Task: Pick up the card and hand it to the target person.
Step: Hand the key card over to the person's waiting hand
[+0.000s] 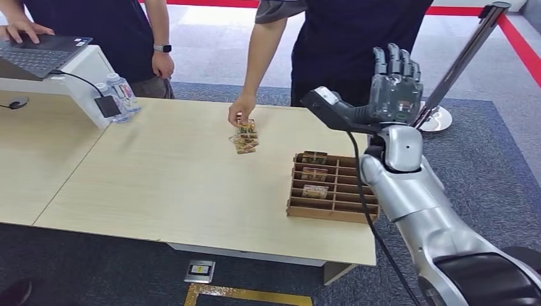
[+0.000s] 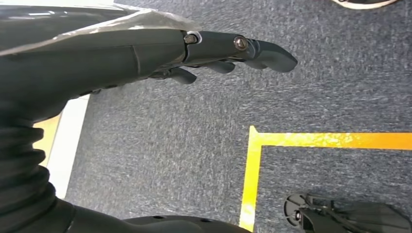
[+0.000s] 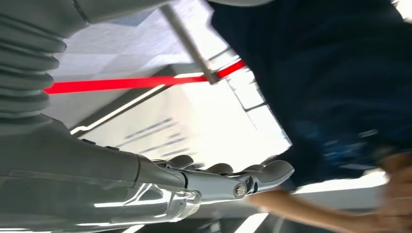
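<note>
Right hand (image 1: 395,86): raised at right of centre in the head view, above the far right edge of the counter, fingers (image 1: 397,64) straight up and slightly apart, holding nothing; thumb jutting left toward the person.
Right hand, wrist view (image 3: 228,177): fingers extended, nothing between them, dark shirt of the person beyond.
Left hand (image 2: 214,53): hanging over grey carpet in the left wrist view, fingers (image 2: 269,53) stretched out, loosely apart, empty.
Cards (image 1: 245,137): small fanned stack lying on the counter, upper centre of the head view, touched from above by a person's hand (image 1: 240,113).
Card tray (image 1: 332,187): brown slotted wooden organiser at the right part of the counter, below the raised right hand; a few cards standing in its left slots (image 1: 314,173).
Counter (image 1: 172,185): pale wood, spanning left and centre of the head view.
Person in dark shirt (image 1: 357,38): standing at the far side, top centre, arm reaching down to the stack.
Second person (image 1: 127,32): upper left, wristwatch (image 1: 162,48) on one arm, other hand on a laptop (image 1: 41,51).
Water bottles (image 1: 121,95): two, standing near the white stand at upper left.
Floor marking (image 2: 257,165): yellow tape corner on the carpet in the left wrist view.
</note>
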Robot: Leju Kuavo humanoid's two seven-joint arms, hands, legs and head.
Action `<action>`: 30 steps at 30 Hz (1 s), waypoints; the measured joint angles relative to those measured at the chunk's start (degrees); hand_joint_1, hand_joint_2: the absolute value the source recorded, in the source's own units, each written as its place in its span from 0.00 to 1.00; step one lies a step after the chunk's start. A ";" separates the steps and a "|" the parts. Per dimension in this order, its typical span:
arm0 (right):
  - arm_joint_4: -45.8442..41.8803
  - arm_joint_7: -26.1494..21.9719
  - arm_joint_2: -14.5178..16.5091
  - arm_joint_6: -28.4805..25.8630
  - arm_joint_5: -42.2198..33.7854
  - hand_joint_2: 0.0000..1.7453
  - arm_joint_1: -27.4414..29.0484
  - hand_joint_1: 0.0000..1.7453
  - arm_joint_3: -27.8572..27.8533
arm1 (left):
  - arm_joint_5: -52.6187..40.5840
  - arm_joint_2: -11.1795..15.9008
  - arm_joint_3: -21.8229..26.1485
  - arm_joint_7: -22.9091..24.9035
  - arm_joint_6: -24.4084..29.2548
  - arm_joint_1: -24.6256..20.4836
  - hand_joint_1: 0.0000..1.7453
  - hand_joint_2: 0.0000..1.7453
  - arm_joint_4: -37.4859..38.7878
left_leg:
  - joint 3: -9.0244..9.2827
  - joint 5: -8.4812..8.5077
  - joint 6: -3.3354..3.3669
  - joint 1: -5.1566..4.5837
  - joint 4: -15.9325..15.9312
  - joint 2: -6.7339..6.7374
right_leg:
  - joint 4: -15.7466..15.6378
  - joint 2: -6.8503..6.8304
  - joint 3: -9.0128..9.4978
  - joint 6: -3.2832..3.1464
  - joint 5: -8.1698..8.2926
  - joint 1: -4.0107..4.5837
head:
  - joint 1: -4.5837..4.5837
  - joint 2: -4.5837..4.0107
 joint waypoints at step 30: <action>11.22 -10.68 -10.34 -1.04 -41.39 0.00 44.98 0.00 -83.02 | 2.37 -0.98 1.65 1.21 0.50 0.61 0.00 1.00 0.13 | 0.12 -0.36 0.16 0.06 -0.07 0.09 | -0.16 0.03 0.15 0.17 -0.22 0.06 | 0.03 0.00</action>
